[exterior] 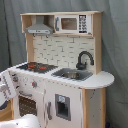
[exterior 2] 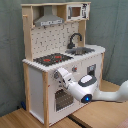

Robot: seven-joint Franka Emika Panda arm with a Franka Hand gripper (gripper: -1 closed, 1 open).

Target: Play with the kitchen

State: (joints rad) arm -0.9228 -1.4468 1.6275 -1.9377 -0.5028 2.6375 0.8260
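upright, kitchen [exterior 2: 60, 60] stands tall; end effector [exterior 2: 60, 76] at front panel, grip state unclear.

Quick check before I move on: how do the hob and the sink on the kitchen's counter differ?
The hob is a flat black plate with red rings; the sink is a recessed grey basin. The hob sits under the grey hood; the sink sits under the microwave and has a black faucet arching over it. In the first exterior view, the hob is on the left, the sink on the right. Both are set into the same white countertop.
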